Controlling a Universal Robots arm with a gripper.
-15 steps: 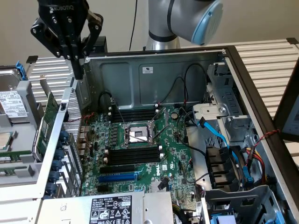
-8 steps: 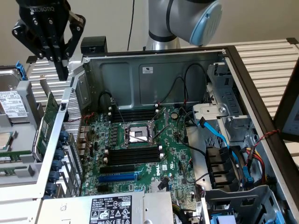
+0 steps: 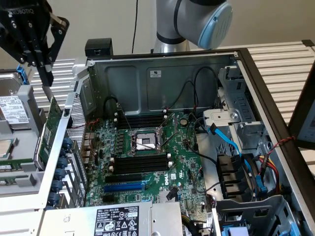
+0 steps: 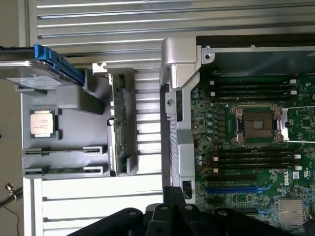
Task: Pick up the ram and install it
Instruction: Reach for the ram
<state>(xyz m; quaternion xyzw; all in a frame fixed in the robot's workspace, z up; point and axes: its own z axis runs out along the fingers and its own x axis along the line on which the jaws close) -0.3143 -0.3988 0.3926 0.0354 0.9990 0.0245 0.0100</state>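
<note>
1. In the exterior view the gripper (image 3: 47, 83) hangs at about 10 o'clock in the scene, pointing down, outside the computer case (image 3: 162, 69).
2. I cannot tell whether the gripper is spread or pressed together.
3. The ram (image 3: 50, 125) stands on its long edge, in slots at the near left of a grey tray (image 3: 29, 189) beside the case's outer wall. It is at about 9 o'clock from the processor socket (image 3: 145, 142).
4. The gripper is at about 1 o'clock from the ram, well away from it. They do not touch.
5. A hard drive (image 3: 12, 110) with a white label lies in the same tray, at about 12 o'clock from the ram.
6. Inside the case the motherboard (image 3: 182, 162) lies flat. Black memory slots (image 3: 140, 164) run at 6 o'clock and at 12 o'clock from the socket.
7. A blue cable (image 3: 226, 140) curves at 3 o'clock from the socket.
8. The robot arm (image 3: 197, 19) rises behind the case at 12 o'clock.
9. In the wrist view the ram (image 4: 120, 123) sits in its holder, at 6 o'clock from a loose processor chip (image 4: 42, 123).
</note>
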